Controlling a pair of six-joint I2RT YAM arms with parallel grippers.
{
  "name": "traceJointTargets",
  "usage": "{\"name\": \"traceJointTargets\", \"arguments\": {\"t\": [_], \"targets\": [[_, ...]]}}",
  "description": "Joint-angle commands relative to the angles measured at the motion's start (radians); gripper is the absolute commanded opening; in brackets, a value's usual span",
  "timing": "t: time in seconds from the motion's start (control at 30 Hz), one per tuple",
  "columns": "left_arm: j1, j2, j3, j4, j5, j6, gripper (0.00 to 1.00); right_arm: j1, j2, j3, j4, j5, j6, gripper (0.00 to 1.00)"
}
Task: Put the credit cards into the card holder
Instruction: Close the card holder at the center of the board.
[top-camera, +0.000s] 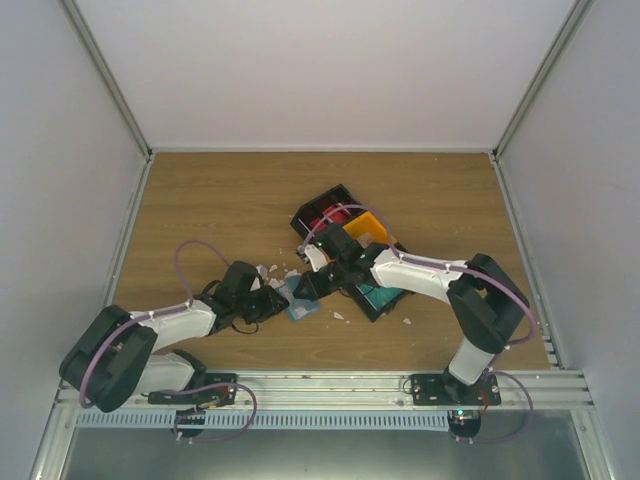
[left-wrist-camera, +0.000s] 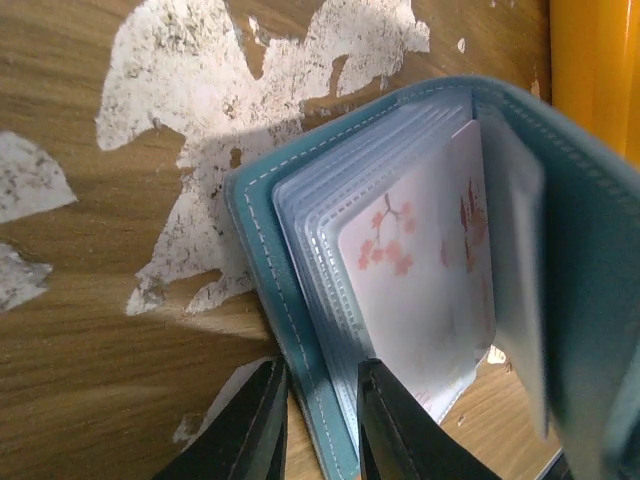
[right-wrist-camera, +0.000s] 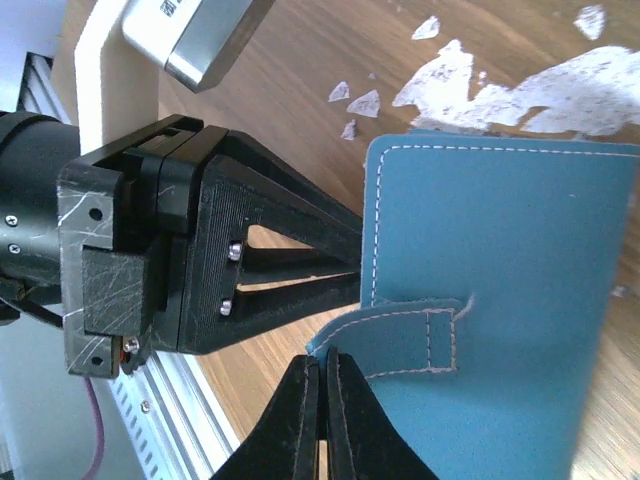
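Blue card holder (left-wrist-camera: 253, 235) open. Pink-flower card (left-wrist-camera: 420, 270) sits in pocket (left-wrist-camera: 310, 230). Near edge straddled by left claw (left-wrist-camera: 322, 370). Shut right claw (right-wrist-camera: 322, 360) maybe nipping strap (right-wrist-camera: 400, 335).

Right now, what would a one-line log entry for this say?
left gripper astride card holder edge | right gripper shut on its strap | blossom card inside holder

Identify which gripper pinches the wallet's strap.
The right gripper, jaws shut on the strap; the left gripper straddles the wallet at its stitched cover edge instead.
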Motion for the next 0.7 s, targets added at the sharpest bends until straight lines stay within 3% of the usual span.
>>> {"name": "traceJointTargets", "arguments": {"t": [0.0,0.33,0.5,0.67], "targets": [[0.005,0.006,-0.006,0.002,-0.068,0.023,0.23,0.019,0.065,-0.016,0.103,-0.078,0.036,0.01],[0.006,-0.315,0.013,-0.328,-0.276,-0.021,0.25,0.026,0.192,0.007,0.159,-0.108,0.061,0.13],[0.016,-0.343,0.031,-0.285,-0.165,0.036,0.3,0.029,0.205,0.027,0.15,-0.098,0.059,0.3],[0.019,-0.268,0.057,-0.183,-0.033,0.092,0.34,0.027,0.107,0.018,0.121,-0.038,0.041,0.37]]}}
